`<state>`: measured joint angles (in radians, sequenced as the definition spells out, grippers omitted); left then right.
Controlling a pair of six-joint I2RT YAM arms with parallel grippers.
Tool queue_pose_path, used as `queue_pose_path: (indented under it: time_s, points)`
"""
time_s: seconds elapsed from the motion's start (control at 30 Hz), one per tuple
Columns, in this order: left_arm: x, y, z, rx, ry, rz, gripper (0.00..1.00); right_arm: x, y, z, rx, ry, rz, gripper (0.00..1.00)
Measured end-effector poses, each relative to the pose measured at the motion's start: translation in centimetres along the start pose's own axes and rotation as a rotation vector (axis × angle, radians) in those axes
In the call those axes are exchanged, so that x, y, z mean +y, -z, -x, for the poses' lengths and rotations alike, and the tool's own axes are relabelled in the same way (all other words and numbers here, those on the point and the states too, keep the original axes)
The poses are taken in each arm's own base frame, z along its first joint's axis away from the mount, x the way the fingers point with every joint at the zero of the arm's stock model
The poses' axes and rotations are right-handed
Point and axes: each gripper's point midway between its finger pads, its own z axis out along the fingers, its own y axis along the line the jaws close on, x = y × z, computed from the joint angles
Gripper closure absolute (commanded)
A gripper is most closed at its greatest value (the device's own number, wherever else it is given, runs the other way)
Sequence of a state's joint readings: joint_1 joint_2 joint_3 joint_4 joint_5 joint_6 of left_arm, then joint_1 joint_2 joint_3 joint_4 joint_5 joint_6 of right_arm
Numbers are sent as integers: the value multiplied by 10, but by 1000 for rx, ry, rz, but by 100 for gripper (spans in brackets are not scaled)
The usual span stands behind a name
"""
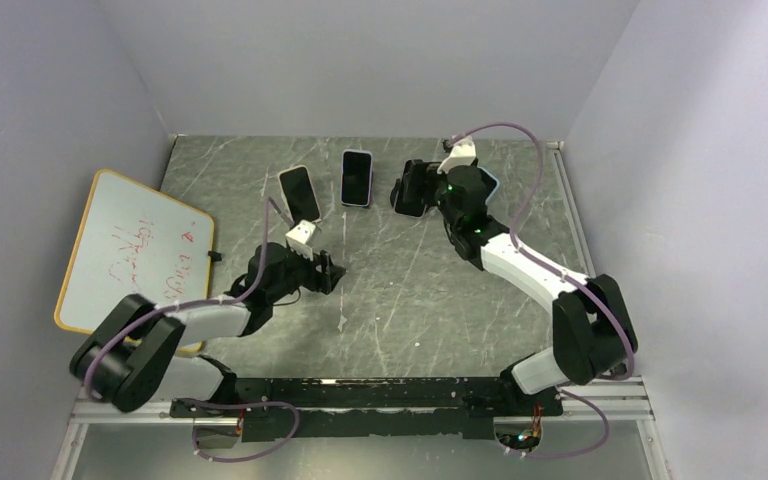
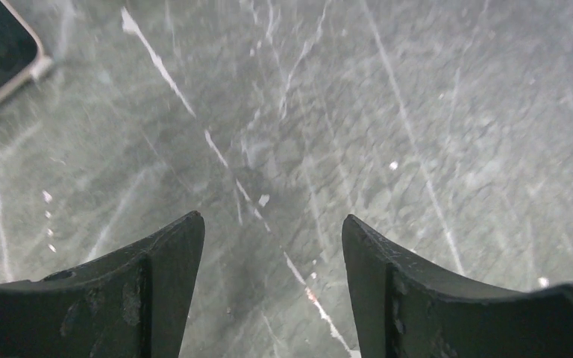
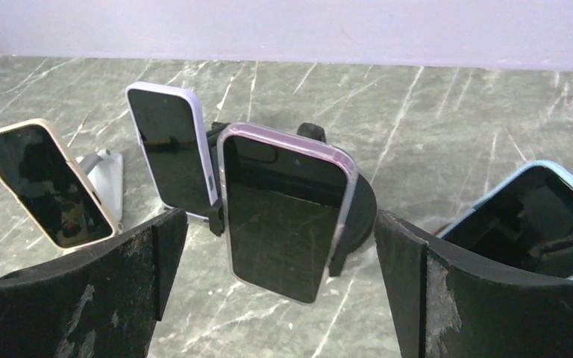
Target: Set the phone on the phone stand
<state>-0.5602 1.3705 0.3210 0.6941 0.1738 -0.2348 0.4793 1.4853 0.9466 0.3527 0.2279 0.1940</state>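
Note:
A phone in a lilac case [image 3: 283, 212] leans upright in a black phone stand [image 3: 359, 216], held by the stand's side clamps. My right gripper [image 3: 280, 224] is open just in front of it, one finger [image 3: 157, 253] on each side with a gap to the phone. From above, the right gripper [image 1: 428, 188] covers only part of that phone [image 1: 410, 198]. My left gripper [image 2: 272, 220] is open over bare marble with nothing between its fingers. In the top view the left gripper [image 1: 330, 272] sits left of centre.
A white-cased phone [image 3: 170, 153] and a cream-cased phone [image 3: 45, 183] lean on their own stands to the left. A blue-cased phone [image 3: 537, 216] leans at the right. A whiteboard [image 1: 130, 250] leans at the left wall. Grey walls enclose the table.

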Motion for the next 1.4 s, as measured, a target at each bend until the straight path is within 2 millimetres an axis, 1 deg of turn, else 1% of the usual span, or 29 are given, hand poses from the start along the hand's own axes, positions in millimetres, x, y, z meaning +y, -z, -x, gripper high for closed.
queue_pose_path:
  time_s: [0.1, 0.2, 0.23, 0.33, 0.4, 0.43, 0.53, 0.57, 0.63, 0.8, 0.83, 0.9, 0.97, 1.07, 1.13, 1.27, 1.4]
  points:
    - [-5, 7, 30, -67, -4, 4, 24, -8, 11, 4, -7, -3, -11, 0]
    - [-12, 14, 71, -144, -7, 8, 21, -14, 20, 7, -12, -8, -11, 0]
    - [-14, 16, 81, -160, -9, 9, 20, -15, 23, 9, -16, -10, -7, 0]
    - [-21, 25, 118, -215, -15, 16, 16, -13, 30, 13, -21, -18, 14, 0]
    - [-24, 32, 141, -245, -26, 29, 14, -12, 32, 13, -9, -26, 18, 0]
    - [-25, 37, 154, -261, -34, 43, 13, -12, 33, 12, 1, -33, 15, 0]
    - [-21, 47, 182, -290, -67, 85, 9, -13, 39, 9, 23, -56, 12, 0]
    - [-20, 50, 188, -295, -76, 97, 7, -12, 42, 11, 23, -63, 13, 0]
    - [-9, 55, 199, -300, -95, 136, 5, -10, 49, 19, 3, -84, 27, 0]
    - [40, 78, 222, -319, -119, 279, 4, -2, 73, 46, -85, -133, 86, 0]
    - [46, 84, 226, -327, -129, 300, 4, -1, 77, 49, -96, -139, 93, 0]
    - [53, 95, 234, -346, -162, 323, 4, -1, 81, 52, -112, -145, 99, 0]
    - [52, 105, 241, -368, -204, 324, 4, -3, 84, 50, -118, -149, 94, 0]
    - [44, 118, 249, -410, -249, 308, 4, -8, 87, 44, -118, -150, 76, 0]
    - [40, 124, 249, -428, -265, 300, 4, -11, 88, 41, -116, -151, 63, 0]
    - [39, 123, 243, -426, -273, 288, 4, -14, 88, 38, -121, -151, 50, 0]
    - [39, 120, 237, -415, -273, 273, 4, -13, 88, 41, -133, -152, 53, 2]
